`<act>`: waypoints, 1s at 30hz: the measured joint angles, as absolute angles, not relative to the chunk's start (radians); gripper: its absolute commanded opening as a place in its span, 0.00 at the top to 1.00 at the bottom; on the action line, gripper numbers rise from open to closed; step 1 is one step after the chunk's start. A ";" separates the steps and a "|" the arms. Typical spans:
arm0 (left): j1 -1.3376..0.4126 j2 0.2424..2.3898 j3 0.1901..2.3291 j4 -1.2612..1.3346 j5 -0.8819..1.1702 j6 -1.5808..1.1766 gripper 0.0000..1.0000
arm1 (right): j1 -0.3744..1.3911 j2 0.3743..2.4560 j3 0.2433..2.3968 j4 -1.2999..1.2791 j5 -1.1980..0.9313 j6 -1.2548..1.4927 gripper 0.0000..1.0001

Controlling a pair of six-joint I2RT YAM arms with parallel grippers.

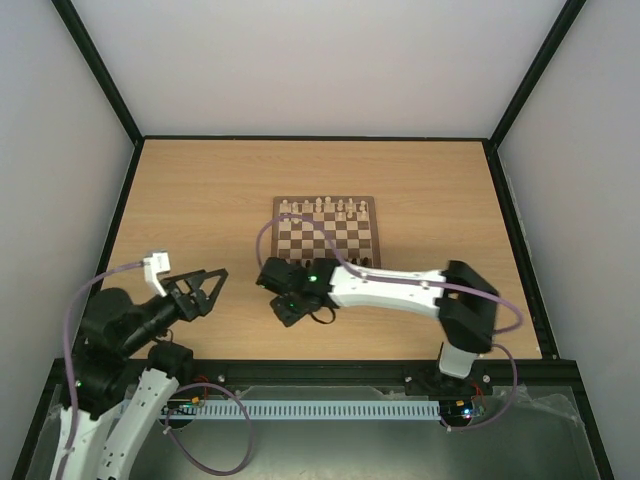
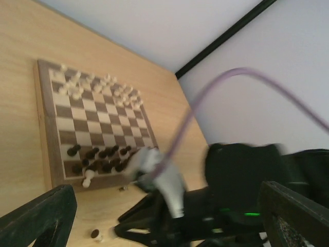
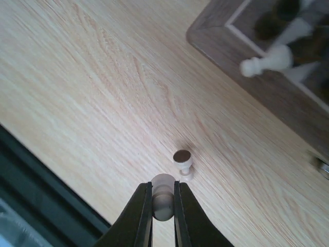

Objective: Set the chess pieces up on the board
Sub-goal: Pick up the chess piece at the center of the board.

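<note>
The board lies at the table's middle, with cream chess pieces along its far rows and dark ones on the near rows. In the right wrist view my right gripper is shut on a small cream pawn, just above the table off the board's near left corner. A second cream pawn lies on its side just beyond the held one. Another cream pawn rests on the board's border. My left gripper hangs open and empty at the left, well away from the board.
Dark brown pieces crowd the board's near rows. The right arm stretches across the near table from the right. A black frame edge runs close behind the right gripper. A purple cable crosses the left wrist view.
</note>
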State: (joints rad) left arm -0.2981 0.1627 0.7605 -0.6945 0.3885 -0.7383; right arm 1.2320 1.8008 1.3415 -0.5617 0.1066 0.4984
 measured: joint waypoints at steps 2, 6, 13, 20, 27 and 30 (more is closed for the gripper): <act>-0.298 0.185 0.699 -0.657 0.423 -0.744 0.01 | 1.228 1.692 1.262 -0.530 0.112 0.498 0.96; -0.298 0.276 0.530 -0.553 0.535 -0.756 0.00 | 1.196 1.523 1.103 -0.476 0.109 0.498 0.95; -0.298 0.336 0.346 -0.466 0.665 -0.794 0.01 | 1.131 1.403 0.938 -0.439 0.094 0.501 0.94; -0.299 0.293 0.346 -0.427 0.703 -0.795 0.01 | 1.132 1.404 0.889 -0.412 0.077 0.513 0.94; -0.298 0.245 0.321 -0.447 0.699 -0.792 0.00 | 1.132 1.455 0.907 -0.391 0.056 0.513 0.94; -0.298 0.239 0.306 -0.451 0.694 -0.792 0.00 | 1.133 1.501 0.946 -0.393 0.056 0.508 0.94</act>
